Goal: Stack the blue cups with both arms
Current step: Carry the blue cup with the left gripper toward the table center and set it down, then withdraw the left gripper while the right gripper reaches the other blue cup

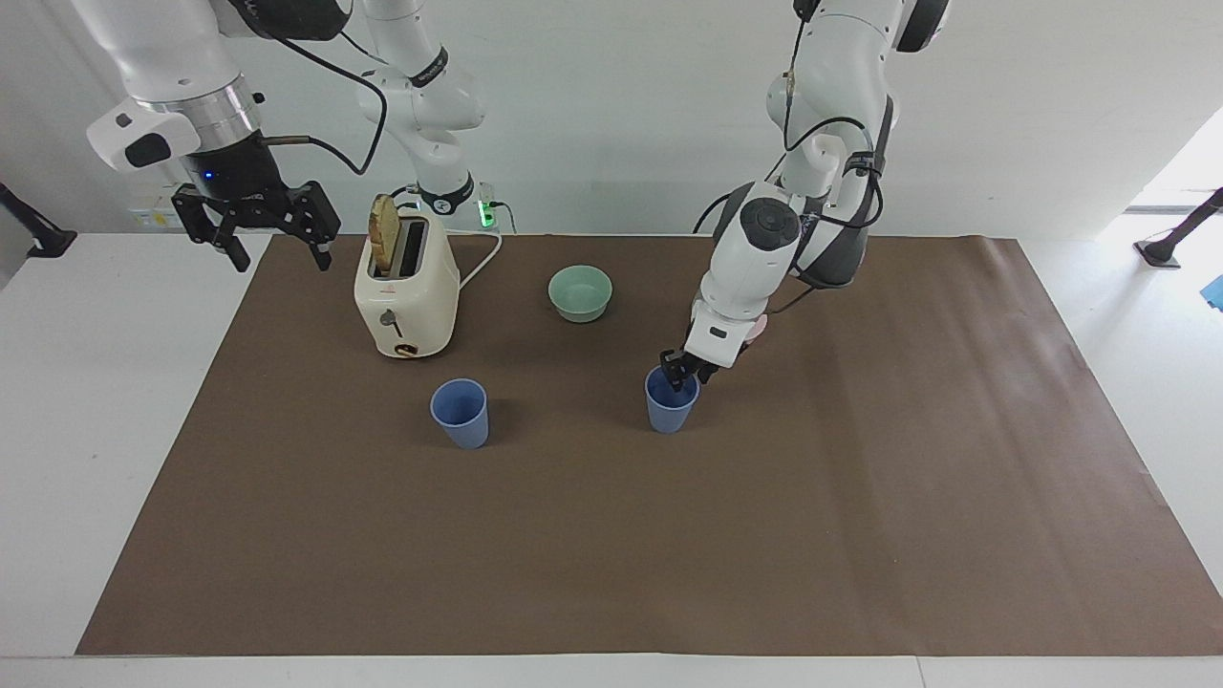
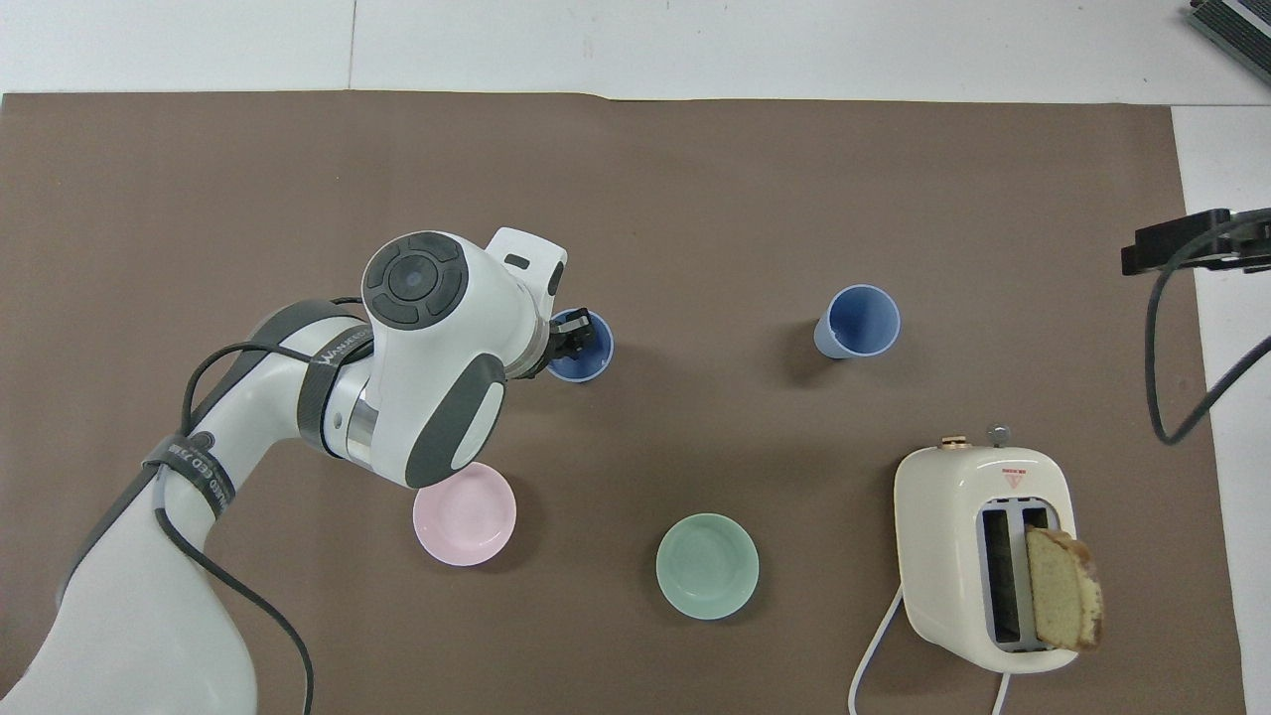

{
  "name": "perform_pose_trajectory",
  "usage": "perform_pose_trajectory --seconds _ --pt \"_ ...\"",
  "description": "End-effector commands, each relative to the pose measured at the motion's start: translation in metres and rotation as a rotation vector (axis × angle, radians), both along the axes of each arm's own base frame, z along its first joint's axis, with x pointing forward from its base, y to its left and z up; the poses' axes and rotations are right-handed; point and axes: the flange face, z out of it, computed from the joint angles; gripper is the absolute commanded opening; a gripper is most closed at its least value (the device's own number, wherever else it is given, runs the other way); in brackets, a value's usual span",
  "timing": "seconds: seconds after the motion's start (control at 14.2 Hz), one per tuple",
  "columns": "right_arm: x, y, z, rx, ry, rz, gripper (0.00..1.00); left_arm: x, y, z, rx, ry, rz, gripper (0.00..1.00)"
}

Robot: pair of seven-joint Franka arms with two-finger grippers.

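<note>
Table [image 1: 96, 430]: white, under a brown mat [image 1: 764, 554] that carries everything else.
Left arm [image 1: 764, 239]: reaches down over the mat's middle, above the pink bowl, and hides most of that bowl in the facing view.
Right arm [image 1: 182, 86]: waits, raised over the mat's edge at its own end of the table, beside the toaster.
Toaster [image 1: 405, 291]: cream, upright toward the right arm's end, nearer the robots than the cups. One slot holds a bread slice [image 1: 384, 232] standing half out; the other slot shows nothing in it. A white cord runs from it toward the robots.
Green bowl [image 1: 580, 291]: upright, nothing in it, between the toaster and the left arm, nearer the robots than both cups.
Pink bowl [image 2: 465, 513]: upright, nothing in it, beside the green bowl toward the left arm's end.
Cup one [image 1: 671, 401]: upright on the mat under the left gripper, mouth up, long axis vertical, nothing in it but a fingertip.
Cup two [image 1: 460, 413]: upright on its own, mouth up, long axis vertical, nothing in it; well apart from cup one toward the right arm's end, farther from the robots than the toaster.
Left gripper [image 1: 680, 371]: at cup one's rim toward the left arm's end, one finger in the mouth; whether it clamps the wall I cannot tell.
Right gripper [image 1: 277, 253]: fingers spread wide, holding nothing.
</note>
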Motion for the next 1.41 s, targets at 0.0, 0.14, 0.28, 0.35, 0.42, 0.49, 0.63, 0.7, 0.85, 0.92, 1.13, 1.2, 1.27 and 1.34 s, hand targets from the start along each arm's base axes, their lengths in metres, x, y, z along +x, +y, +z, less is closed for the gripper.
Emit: perform_pose_trajectory --seconds 0.0,0.14,0.28,0.35,0.42,0.49,0.63,0.7,0.85,0.92,1.13,1.2,1.27,1.34 --pt "-0.009 0.007 -0.006 0.017 0.010 0.011 1.00 0.002 0.014 0.015 0.063 -0.014 -0.020 1.00" --pt "-0.005 0.017 -0.028 0.018 0.015 0.027 1.00 0.007 0.030 0.036 0.092 -0.025 -0.015 1.00" --pt "0.003 0.029 -0.053 0.021 0.010 0.047 1.00 0.014 0.055 0.053 0.094 -0.040 -0.021 1.00" --pt "0.005 0.039 -0.067 0.021 0.021 0.062 1.00 0.017 0.070 0.061 0.102 -0.035 -0.041 1.00" --pt "0.011 0.040 -0.082 0.023 0.011 0.064 1.00 0.017 0.086 0.071 0.110 -0.031 -0.058 1.00" --pt "0.014 0.045 -0.093 0.025 0.004 0.072 1.00 0.016 0.103 0.083 0.117 -0.029 -0.077 1.00" --pt "0.021 0.060 -0.128 0.065 0.032 0.079 1.00 0.014 0.135 0.105 0.129 -0.022 -0.134 1.00" --pt "0.026 0.062 -0.149 0.075 0.050 0.076 1.00 0.012 0.150 0.114 0.136 -0.012 -0.163 1.00" --pt "0.037 0.072 -0.188 0.078 0.077 0.089 1.00 0.009 0.174 0.127 0.142 0.003 -0.219 1.00" --pt "0.040 0.080 -0.196 0.079 0.068 0.099 1.00 0.008 0.188 0.136 0.144 0.002 -0.248 1.00" --pt "0.049 0.084 -0.238 0.082 0.101 0.100 1.00 0.002 0.225 0.155 0.147 0.014 -0.330 1.00" --pt "0.050 0.083 -0.247 0.082 0.092 0.098 1.00 0.001 0.235 0.160 0.145 0.012 -0.357 1.00" --pt "0.049 0.082 -0.259 0.081 0.094 0.098 1.00 0.000 0.244 0.164 0.144 0.014 -0.385 1.00" --pt "0.049 0.082 -0.271 0.081 0.087 0.099 1.00 -0.003 0.245 0.174 0.144 0.015 -0.418 1.00"
